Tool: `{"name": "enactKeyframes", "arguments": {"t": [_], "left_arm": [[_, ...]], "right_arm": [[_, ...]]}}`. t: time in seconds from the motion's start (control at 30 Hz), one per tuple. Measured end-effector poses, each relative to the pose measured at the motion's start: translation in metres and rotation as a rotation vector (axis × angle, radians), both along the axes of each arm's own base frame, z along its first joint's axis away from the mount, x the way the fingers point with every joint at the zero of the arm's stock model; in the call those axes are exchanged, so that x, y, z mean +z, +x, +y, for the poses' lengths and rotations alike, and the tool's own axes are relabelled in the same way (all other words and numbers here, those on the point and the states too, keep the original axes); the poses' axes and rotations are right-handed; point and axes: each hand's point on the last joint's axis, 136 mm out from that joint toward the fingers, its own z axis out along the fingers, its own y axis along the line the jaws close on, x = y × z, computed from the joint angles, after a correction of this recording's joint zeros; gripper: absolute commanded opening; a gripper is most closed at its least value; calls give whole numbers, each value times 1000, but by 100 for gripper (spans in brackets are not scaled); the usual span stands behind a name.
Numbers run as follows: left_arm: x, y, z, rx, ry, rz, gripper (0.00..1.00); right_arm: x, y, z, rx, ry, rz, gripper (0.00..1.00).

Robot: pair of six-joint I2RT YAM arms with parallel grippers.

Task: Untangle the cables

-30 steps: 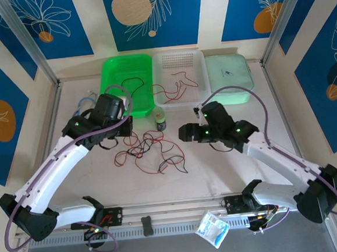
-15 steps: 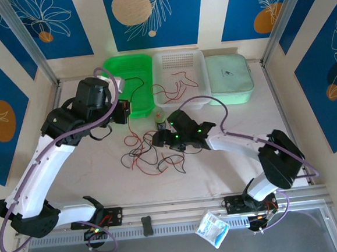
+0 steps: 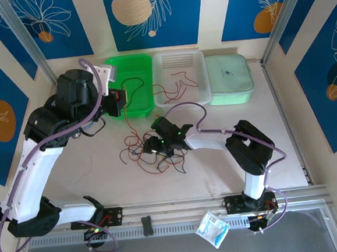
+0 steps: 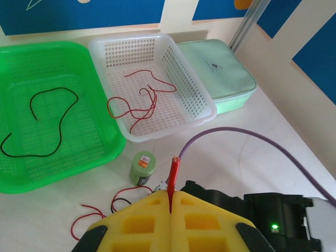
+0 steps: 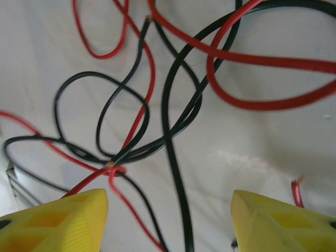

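- Nearest me, on the worktop [image 3: 219,171] well in front of the white basket [image 3: 181,63], lies the tangle [image 3: 165,161]: red and black cables looped over and through one another.
- The right pincer [image 3: 158,143] hangs low over that knot, on the near side of the white basket. Its yellow fingers [image 5: 68,220] are spread wide, with nothing between them. Crossing strands lie just beneath.
- A small green-lidded jar [image 4: 143,167] stands between the tangle and the white basket's front rim.
- The left pincer [image 3: 120,102] is raised in front of and to the left of the white basket. It is clenched on a red strand [image 4: 173,170], whose tip pokes up between the pads. The rest trails down towards the knot.
- Just left of the white basket, the green basket [image 3: 140,64] holds a single black cable [image 4: 47,121], lying free.
- Inside the white basket lie loose red cables [image 4: 142,102], clear of the heap.
- To the white basket's right sits a mint case [image 3: 228,74].
- My reading: sorting is partly done. A few cables are already binned by colour, but most of the knot remains to be pulled apart.
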Motion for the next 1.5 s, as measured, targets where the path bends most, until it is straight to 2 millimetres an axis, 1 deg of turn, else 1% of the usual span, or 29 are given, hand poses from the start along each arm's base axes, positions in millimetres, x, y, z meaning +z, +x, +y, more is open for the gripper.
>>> {"name": "enactKeyframes", "arguments": {"t": [0.13, 0.17, 0.27, 0.37, 0.5, 0.57, 0.6, 0.73, 0.97, 1.23, 1.5], "left_arm": [[9, 0, 0, -4, -8, -21, 0], [13, 0, 0, -5, -12, -31, 0], [27, -1, 1, -6, -29, -60, 0], [47, -3, 3, -6, -57, -102, 0], [74, -6, 11, 12, -76, -179, 0], [85, -6, 16, 32, -78, -214, 0], [91, -6, 19, 43, -76, -232, 0], [104, -2, 29, 89, -58, -283, 0], [122, 6, 48, 188, -7, -368, 0], [149, 13, 73, 315, 37, -492, 0], [163, 17, 86, 391, 74, -559, 0]], "right_arm": [[-10, 3, 2, 24, -49, -15, 43], [-11, 3, 3, 28, -59, -21, 41], [-12, 1, 4, 48, -79, -41, 31], [-17, -1, 3, 59, -103, -49, 23], [-27, -4, -2, 65, -142, -47, 12], [-31, -7, -5, 67, -161, -47, 8], [-33, -8, -7, 69, -172, -48, 1], [-40, -12, -14, 73, -211, -56, 0], [-41, -13, -14, 69, -234, -87, 0], [-42, -12, -17, 60, -248, -111, 0], [-42, -11, -22, 48, -269, -140, 0]]}}
